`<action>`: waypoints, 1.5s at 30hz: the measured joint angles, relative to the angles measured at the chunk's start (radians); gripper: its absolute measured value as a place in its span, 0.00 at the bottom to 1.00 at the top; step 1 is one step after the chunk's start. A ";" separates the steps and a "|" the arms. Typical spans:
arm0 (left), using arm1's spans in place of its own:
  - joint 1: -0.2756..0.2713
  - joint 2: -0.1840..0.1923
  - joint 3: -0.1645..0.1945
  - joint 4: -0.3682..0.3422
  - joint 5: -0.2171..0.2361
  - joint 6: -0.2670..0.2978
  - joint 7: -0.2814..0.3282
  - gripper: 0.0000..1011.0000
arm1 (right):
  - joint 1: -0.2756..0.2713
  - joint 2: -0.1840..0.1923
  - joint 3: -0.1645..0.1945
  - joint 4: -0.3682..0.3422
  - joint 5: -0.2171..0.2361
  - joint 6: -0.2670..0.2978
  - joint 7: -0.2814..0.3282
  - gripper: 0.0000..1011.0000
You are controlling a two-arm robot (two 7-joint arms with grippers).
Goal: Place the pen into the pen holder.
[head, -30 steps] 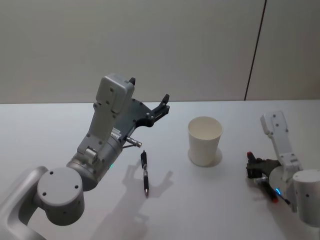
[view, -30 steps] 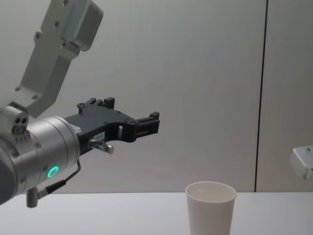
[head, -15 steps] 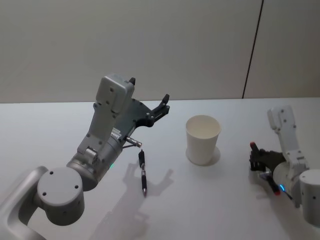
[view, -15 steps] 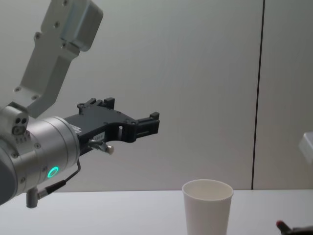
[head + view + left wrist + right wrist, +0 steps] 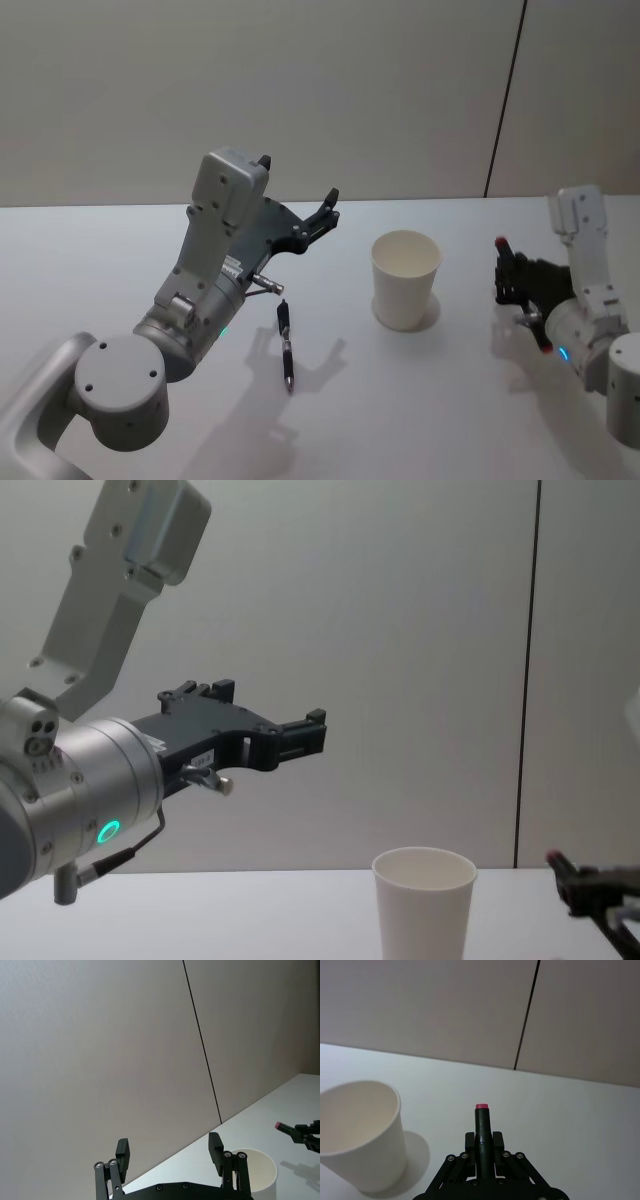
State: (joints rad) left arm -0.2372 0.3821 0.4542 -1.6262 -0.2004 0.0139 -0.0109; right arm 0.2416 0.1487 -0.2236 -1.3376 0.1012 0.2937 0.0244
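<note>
Paper, thin and light, makes up the pen holder (image 5: 405,280): a white tapered cup standing upright on the table (image 5: 120,260) between the two arms. I judge it would tip or slide at a sideways knock, so the drop should come from straight above the rim. The pen (image 5: 482,1127) is a slim, stiff, dark stick with a pinkish-red end. It is light and probably smooth enough to swivel if pinched off-centre, so a hold across the barrel suits it. The right gripper (image 5: 482,1146) has its fingers closed on that barrel, the red end jutting out ahead of them. It hovers off the table to the right of the cup, near it but apart, and in the chest view the red end sits about level with the rim. The pen is held at a slant, red end up, so it would need tipping end-down over the opening. A second pen (image 5: 287,345), black, lies flat on the table left of the cup. The left gripper (image 5: 169,1150) hangs raised above it, fingers spread and empty, pointing far and right
</note>
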 joint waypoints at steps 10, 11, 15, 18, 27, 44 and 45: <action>0.000 0.000 0.000 0.000 0.000 0.000 0.000 0.99 | -0.003 -0.011 -0.010 -0.016 0.012 -0.148 0.040 0.19; 0.000 0.000 0.000 0.000 0.000 0.000 0.000 0.99 | -0.002 -0.015 -0.013 -0.017 0.013 -0.171 0.049 0.19; 0.000 0.000 0.000 0.000 0.000 0.000 0.000 0.99 | 0.003 -0.024 -0.021 -0.012 0.015 -0.226 0.070 0.19; 0.000 0.000 0.000 0.000 0.000 0.000 0.000 0.99 | 0.009 -0.032 -0.027 -0.006 0.015 -0.265 0.084 0.19; 0.000 0.000 0.000 0.000 0.000 0.000 0.000 0.99 | 0.029 -0.052 -0.042 0.018 0.008 -0.345 0.108 0.19; 0.000 0.000 0.000 0.000 0.000 0.000 0.000 0.99 | 0.096 -0.088 -0.051 0.102 -0.020 -0.465 0.117 0.19; 0.000 0.000 0.000 0.000 0.000 0.000 0.000 0.99 | 0.099 -0.090 -0.051 0.108 -0.023 -0.472 0.117 0.19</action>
State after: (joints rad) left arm -0.2372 0.3821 0.4542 -1.6262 -0.2004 0.0139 -0.0109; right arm 0.3409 0.0587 -0.2750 -1.2299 0.0787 -0.1783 0.1417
